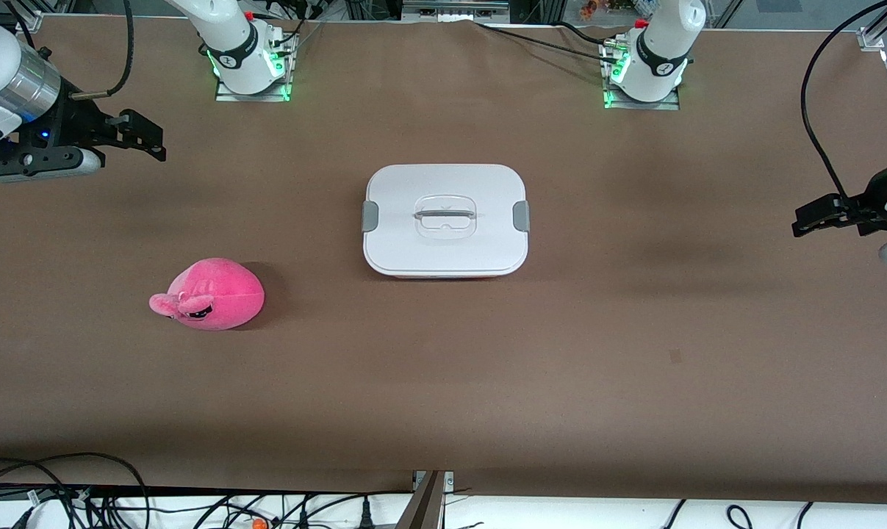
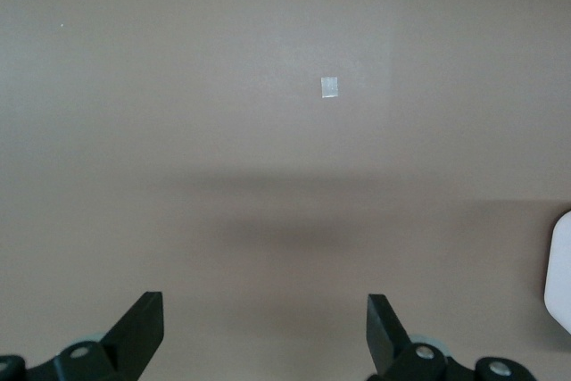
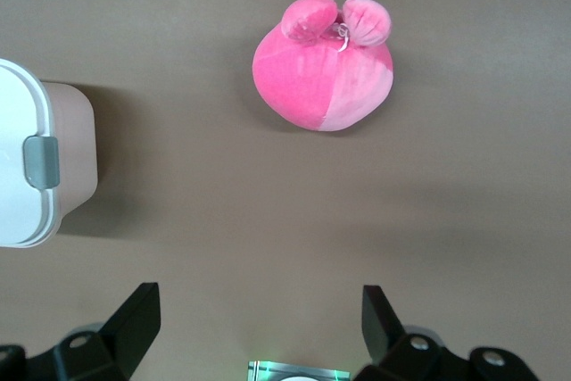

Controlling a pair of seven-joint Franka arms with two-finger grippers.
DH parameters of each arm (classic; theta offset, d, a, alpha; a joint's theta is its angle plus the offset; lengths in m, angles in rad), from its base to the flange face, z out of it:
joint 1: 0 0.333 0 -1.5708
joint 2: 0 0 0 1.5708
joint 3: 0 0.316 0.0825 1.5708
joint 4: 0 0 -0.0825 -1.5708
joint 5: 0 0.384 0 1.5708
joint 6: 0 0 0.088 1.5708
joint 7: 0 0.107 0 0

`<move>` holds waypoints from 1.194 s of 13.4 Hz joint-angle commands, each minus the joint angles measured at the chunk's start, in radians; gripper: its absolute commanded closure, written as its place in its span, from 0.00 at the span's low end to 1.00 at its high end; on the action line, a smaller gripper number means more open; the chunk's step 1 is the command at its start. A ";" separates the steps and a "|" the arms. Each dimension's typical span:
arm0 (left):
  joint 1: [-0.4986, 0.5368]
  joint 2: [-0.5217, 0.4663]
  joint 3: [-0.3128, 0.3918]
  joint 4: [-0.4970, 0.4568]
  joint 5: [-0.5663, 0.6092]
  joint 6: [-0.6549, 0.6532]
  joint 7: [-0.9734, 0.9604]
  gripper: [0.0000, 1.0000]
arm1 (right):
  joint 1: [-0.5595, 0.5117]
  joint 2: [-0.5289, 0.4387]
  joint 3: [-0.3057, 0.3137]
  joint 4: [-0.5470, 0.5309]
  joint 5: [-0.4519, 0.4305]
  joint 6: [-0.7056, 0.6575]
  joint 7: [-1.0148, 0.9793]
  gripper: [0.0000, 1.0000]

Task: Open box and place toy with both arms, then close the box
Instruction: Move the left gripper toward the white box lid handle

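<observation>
Evidently nothing is being done yet: the box [image 1: 445,220] is sitting mid-table with its white lid [image 1: 480,192] on and both grey clips down, and the toy [image 1: 209,294] is lying on the table nearer the front camera, toward the right arm's end. The right gripper [image 3: 259,327] and the left gripper [image 2: 265,336] are hanging with fingers spread, empty, over bare table at their own ends. Opening, placing and closing are all remaining.

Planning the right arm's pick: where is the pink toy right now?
The toy lies on the table, toward the right arm's end, nearer the front camera than the closed box and apart from it; no gripper touches it.
</observation>
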 commanded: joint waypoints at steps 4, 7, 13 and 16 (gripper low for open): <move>-0.012 0.014 -0.008 0.030 0.016 -0.010 -0.012 0.00 | 0.002 -0.017 -0.007 -0.005 -0.006 -0.009 -0.015 0.00; -0.080 0.020 -0.017 0.025 0.018 -0.020 -0.010 0.00 | 0.003 -0.019 -0.001 -0.006 -0.004 -0.001 -0.006 0.00; -0.326 0.039 -0.095 0.025 0.015 -0.019 0.002 0.00 | 0.003 -0.016 0.002 -0.009 -0.007 -0.003 -0.014 0.00; -0.427 0.086 -0.184 0.027 0.031 -0.016 0.093 0.00 | 0.003 -0.016 0.004 -0.008 -0.007 0.000 -0.012 0.00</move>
